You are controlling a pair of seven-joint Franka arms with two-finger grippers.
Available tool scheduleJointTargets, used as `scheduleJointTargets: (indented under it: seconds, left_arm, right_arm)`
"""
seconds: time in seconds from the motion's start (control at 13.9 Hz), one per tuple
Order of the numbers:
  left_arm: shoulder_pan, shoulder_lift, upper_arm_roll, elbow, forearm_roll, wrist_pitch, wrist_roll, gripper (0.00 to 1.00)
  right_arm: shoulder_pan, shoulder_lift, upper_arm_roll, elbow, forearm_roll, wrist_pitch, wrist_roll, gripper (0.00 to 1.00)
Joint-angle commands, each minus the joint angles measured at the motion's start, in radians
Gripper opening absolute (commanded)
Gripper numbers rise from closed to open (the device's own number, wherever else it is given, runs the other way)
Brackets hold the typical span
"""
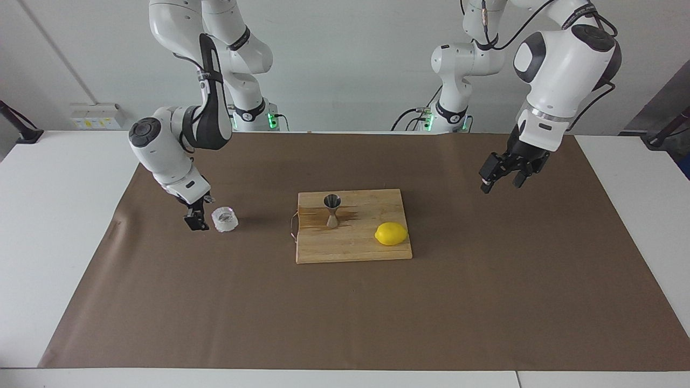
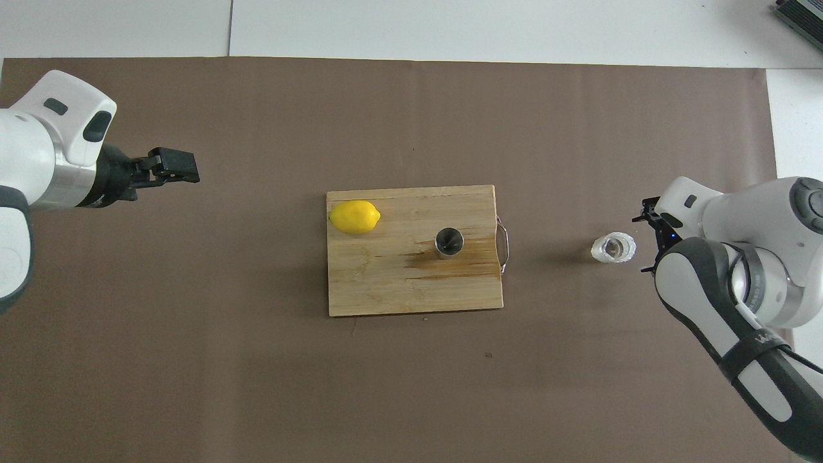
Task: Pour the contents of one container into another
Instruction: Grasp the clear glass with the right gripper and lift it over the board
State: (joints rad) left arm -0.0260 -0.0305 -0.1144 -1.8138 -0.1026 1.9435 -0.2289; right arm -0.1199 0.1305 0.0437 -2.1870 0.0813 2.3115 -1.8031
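The glass (image 1: 225, 219) is found standing upright on the brown mat (image 1: 345, 312), out toward the right arm's end of the table and well apart from the board (image 1: 353, 252). It's a squat, faceted, whitish-clear thing, and nothing is gripping it.

The right gripper (image 1: 195, 220) is parked low, just beside the glass on the side away from the board. Its fingers are spread and empty; whether a fingertip touches the glass can't really be made out. From overhead only a bit of that gripper (image 2: 651, 239) is seen poking out past the wrist, next to the glass (image 2: 613, 249).

The jigger (image 1: 332, 210) is set upright on the wooden board, near the end with the wire handle (image 1: 292, 227), with a dark wet-looking stain spread on the wood around its foot. A lemon (image 1: 391, 234) is laid on the same board, at the end toward the left arm.

The left gripper (image 1: 503, 176) is held up in the air over bare mat, well apart from the board, fingers open and nothing in them. Overhead it (image 2: 168, 166) is seen side-on.
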Motion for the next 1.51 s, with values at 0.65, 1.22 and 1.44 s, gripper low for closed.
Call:
scheduleJointTargets:
  seconds: [0.65, 1.22, 1.44]
  left_arm:
    - [0.06, -0.018, -0.011, 0.206, 0.109, -0.415, 0.273, 1.0]
    - [0.066, -0.042, -0.014, 0.162, 0.11, -0.417, 0.272, 1.0]
    - [0.071, -0.04, -0.018, 0.156, 0.09, -0.344, 0.275, 1.0]
  right_arm:
    - [0.003, 0.092, 0.007, -0.011, 0.322, 0.051, -0.317, 1.0]
    - [0.005, 0.09, 0.007, -0.013, 0.322, 0.048, -0.318, 0.92]
    - [0.005, 0.09, 0.007, -0.013, 0.322, 0.048, -0.32, 0.42]
